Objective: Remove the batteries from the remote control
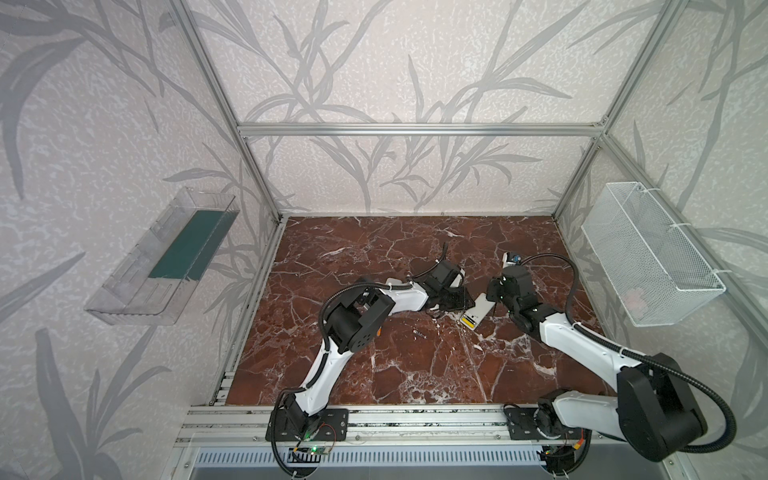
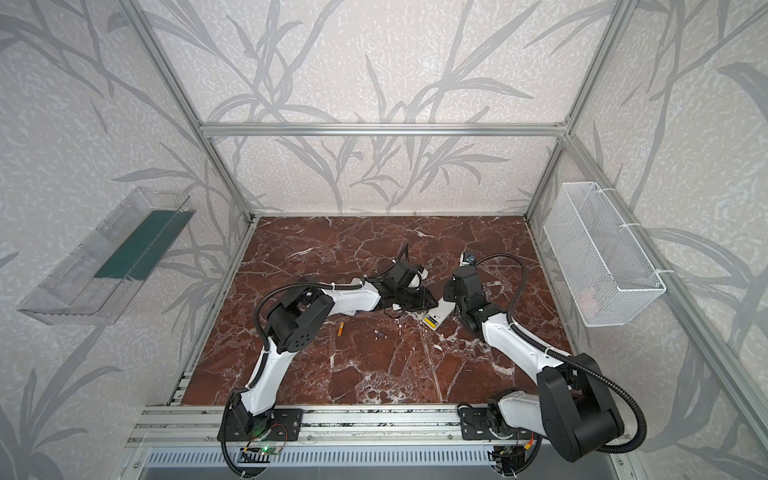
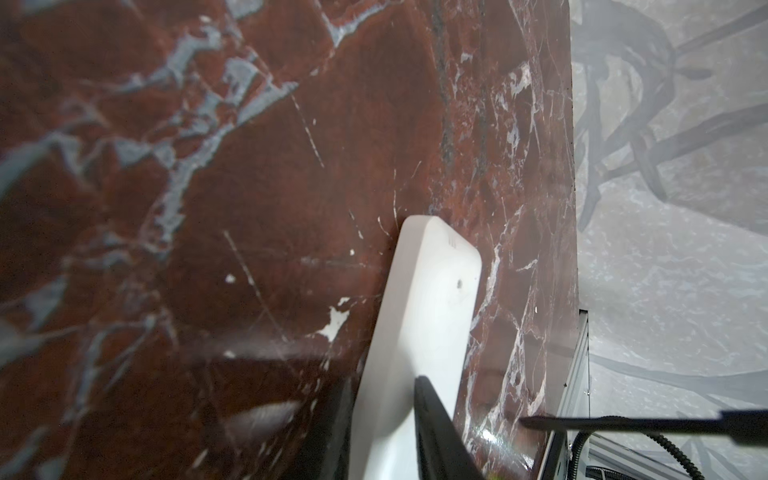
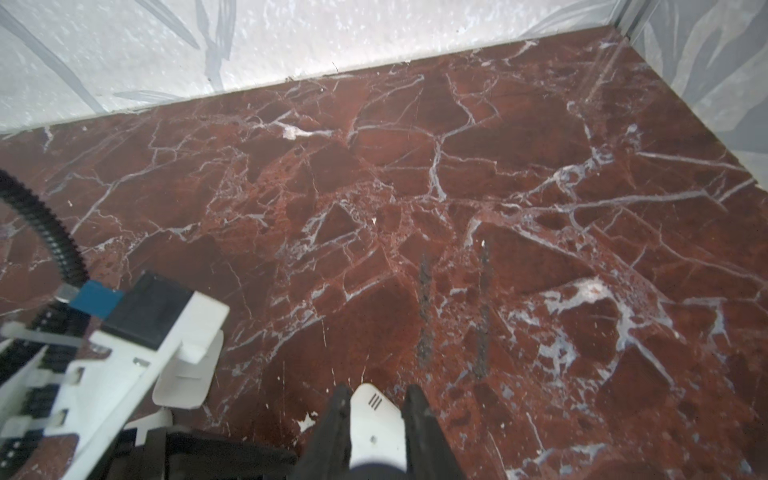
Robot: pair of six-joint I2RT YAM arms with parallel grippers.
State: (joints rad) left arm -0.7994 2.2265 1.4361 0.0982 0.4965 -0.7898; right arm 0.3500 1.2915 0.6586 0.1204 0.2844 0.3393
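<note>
My right end effector (image 4: 378,392) is almost closed on the remote control (image 1: 478,311) in the middle of the desk (image 1: 353,257), my left end effector (image 3: 382,384) part-closed around it, so an uneven pull may twist it free and send rolling the yellow battery (image 1: 468,321) that seems to sit in its near end.

In both top views the remote (image 1: 474,316) (image 2: 435,318) shows all but its far end. The rest lies hidden under the right claw (image 1: 493,303), and the label's print is too small to read. Whether a battery sits inside cannot be seen.

In a top view the left arm (image 1: 359,320) covers an orange battery (image 1: 379,331) down to a sliver. The dark battery (image 1: 419,333) is too small for any marking to show.

A pink smudge (image 1: 636,296) in the basket (image 1: 623,249) is too faint to name.

In the left wrist view the remote's (image 3: 424,324) near end and the fingers (image 3: 436,424) are cut off by the edge. The near bench (image 3: 124,291) is blurred, as is 1 thin dark bar (image 3: 623,424).

In the right wrist view only the remote's tip (image 4: 376,419) shows.
</note>
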